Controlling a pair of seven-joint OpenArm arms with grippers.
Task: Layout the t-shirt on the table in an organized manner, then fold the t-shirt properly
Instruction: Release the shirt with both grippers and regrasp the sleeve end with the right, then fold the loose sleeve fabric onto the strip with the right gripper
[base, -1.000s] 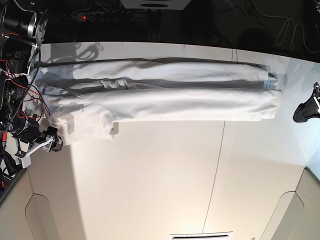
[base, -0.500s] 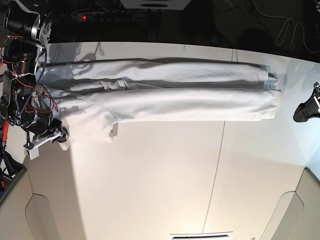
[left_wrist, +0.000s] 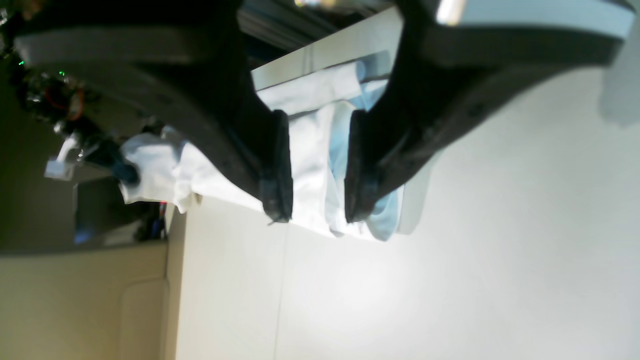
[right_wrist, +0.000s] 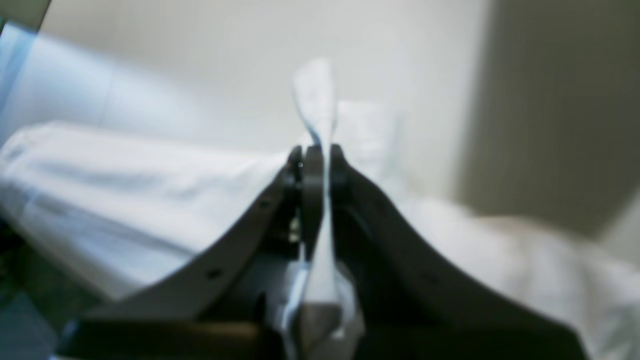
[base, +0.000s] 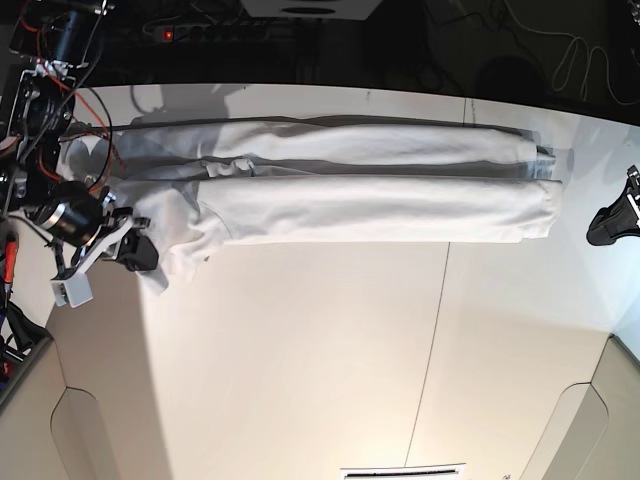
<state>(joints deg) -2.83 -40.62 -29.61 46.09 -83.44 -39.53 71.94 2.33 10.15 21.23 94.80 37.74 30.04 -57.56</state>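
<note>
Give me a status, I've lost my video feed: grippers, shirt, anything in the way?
Right gripper shut on the t-shirt's sleeve end. Left gripper open, off the shirt's other end, holding nothing. Shirt in a long band on the table. Nothing in the way.

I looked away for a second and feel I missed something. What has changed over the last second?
The right claw, shut on the t-shirt sleeve, has risen from the table's edge and pulled that sleeve inward, so it now bunches narrower. The long folded body stayed put, and the left claw stayed off to the side, open and empty.
</note>
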